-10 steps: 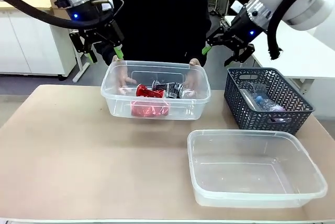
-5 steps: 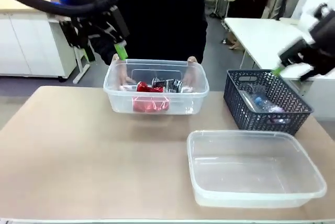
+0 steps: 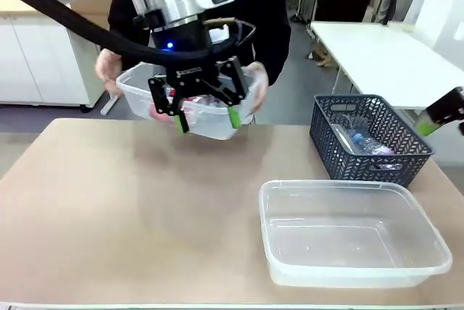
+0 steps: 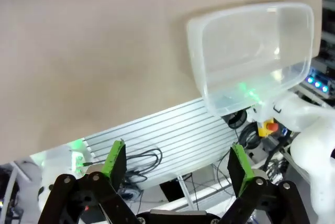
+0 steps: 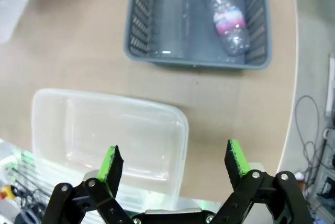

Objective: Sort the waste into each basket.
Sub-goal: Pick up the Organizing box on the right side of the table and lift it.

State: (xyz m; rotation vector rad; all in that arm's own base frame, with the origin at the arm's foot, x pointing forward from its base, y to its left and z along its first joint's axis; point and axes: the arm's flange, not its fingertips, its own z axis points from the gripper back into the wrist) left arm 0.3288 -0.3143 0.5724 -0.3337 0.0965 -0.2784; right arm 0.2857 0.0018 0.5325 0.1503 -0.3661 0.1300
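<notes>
Left gripper (image 3: 206, 121) gapes wide; two clear tubs (image 3: 341, 184), one lattice basket (image 3: 362, 161).

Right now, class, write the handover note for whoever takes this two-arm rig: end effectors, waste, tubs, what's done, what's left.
Left end effector: open, empty, in front of the can tub.
Right end effector: open, empty, above the empty tub.
A person's hands hold the can tub off the table.
Done: red cans lie in it, blurred.
Left: nothing to sort; a pink-labelled bottle lies in the dark basket, already sorted.
</notes>
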